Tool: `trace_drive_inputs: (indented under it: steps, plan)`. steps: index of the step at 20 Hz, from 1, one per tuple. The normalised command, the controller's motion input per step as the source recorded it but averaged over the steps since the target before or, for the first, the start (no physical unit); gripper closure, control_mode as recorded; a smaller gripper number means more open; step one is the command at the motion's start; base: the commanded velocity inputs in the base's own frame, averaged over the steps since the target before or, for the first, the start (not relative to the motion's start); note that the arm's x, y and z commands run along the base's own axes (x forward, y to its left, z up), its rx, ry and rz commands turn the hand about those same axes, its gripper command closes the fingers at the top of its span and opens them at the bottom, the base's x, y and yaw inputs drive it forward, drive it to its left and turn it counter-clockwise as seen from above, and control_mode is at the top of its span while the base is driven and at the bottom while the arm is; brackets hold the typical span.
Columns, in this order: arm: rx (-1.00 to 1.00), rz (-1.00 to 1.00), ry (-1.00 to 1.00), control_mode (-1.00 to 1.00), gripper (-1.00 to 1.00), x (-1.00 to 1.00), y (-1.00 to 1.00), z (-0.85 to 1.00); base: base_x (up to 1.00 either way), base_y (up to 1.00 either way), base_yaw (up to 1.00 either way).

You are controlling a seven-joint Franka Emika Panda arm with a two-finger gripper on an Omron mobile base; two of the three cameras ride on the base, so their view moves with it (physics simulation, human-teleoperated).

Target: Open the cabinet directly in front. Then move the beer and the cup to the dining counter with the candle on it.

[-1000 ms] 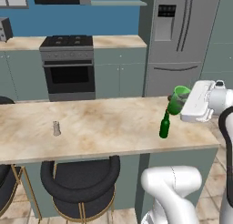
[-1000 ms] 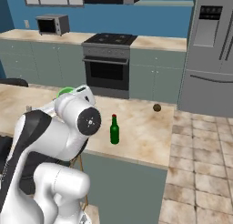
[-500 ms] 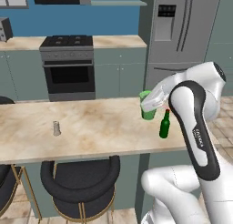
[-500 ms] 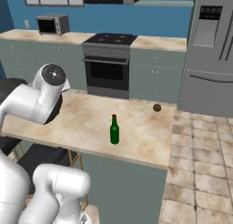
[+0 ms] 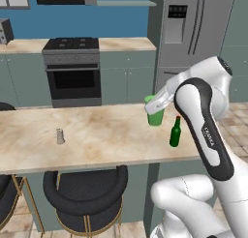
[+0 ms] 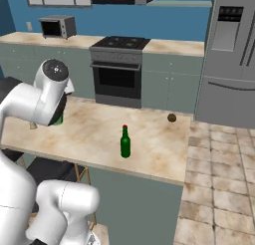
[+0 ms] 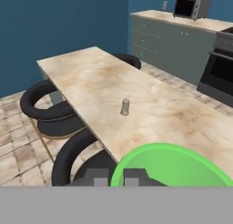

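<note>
Already the claw [image 7: 116, 175] is closed tight on the rim of the cup [image 5: 155, 113], its two dark tips pinching the bright green edge at the bottom of the hand view. From the left base view the cup is held well above the dining counter [image 5: 97, 135], clear of the marble top. Just beside it, toward the counter's right end, the beer [image 5: 176, 132] stands upright on the top, free of the arm. Further along the counter, well apart from both, stands a small pale grey thing [image 5: 60, 136] that is likely the candle, though it is too small to be sure. Black stools [image 7: 50, 104] tuck under the near edge. Judging by this, the beer is delivered and the cup is nearly so: what remains is to set it down, let go and lift clear. The cabinet cannot be checked from here
</note>
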Motion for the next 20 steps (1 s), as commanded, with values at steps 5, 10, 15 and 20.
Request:
trace_drive_inputs:
  steps: [5, 10, 15, 20]
  plan:
    - [-0.01, 0.0, 0.03, -1.0, 1.0, 0.07, 0.0, -0.29, 0.0, 0.0, 0.0]
    - [0.0, -0.12, 0.0, -1.0, 1.0, 0.05, 0.0, -0.22, 0.0, 0.0, 0.0]
    - [0.0, -0.29, 0.0, -1.0, 1.0, 0.01, 0.0, -0.11, 0.0, 0.0, 0.0]
    - [0.0, -0.23, 0.0, -1.0, 1.0, 0.0, 0.0, -0.01, 0.0, 0.0, 0.0]
